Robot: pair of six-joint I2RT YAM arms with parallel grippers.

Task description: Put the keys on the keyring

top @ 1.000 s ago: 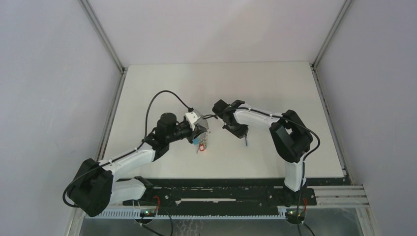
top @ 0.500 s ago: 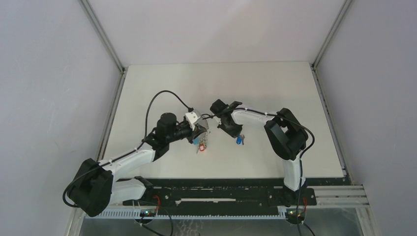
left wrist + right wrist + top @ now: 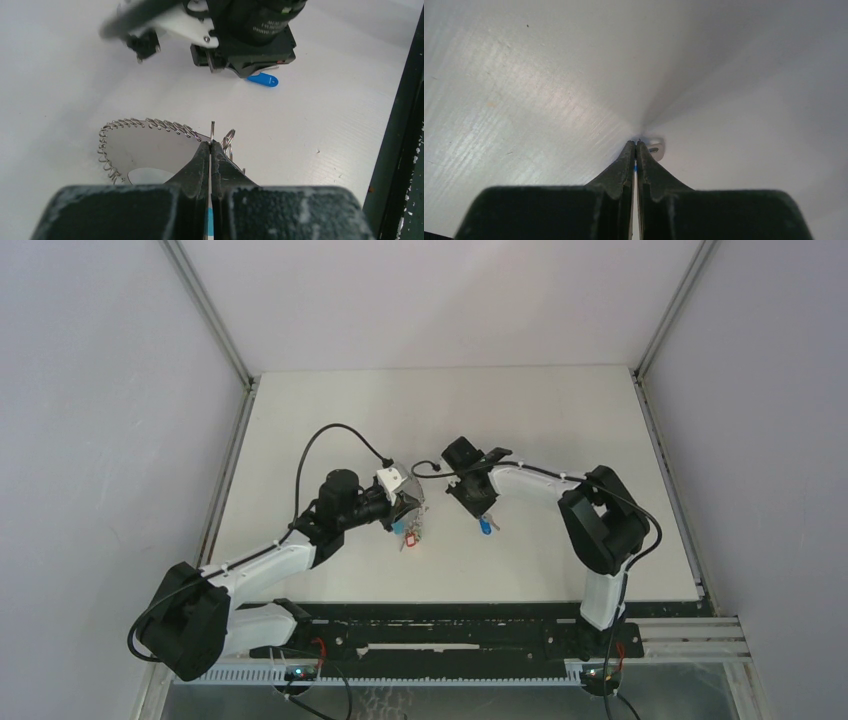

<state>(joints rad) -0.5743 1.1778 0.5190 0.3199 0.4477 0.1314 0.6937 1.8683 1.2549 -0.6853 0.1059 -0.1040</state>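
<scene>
While clamping the keyring (image 3: pixel 150 123) in the closed left claw (image 3: pixel 210 145), bring the blue key (image 3: pixel 262 79), pinched in the shut right claw (image 3: pixel 636 145) at the ring's 3 o'clock, slowly across, hole lined to wire.

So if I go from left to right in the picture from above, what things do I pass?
left arm's black elbow joint → thin wire keyring with red and cyan bits → tiny key with a dark-blue plastic head → right arm's black elbow joint
</scene>
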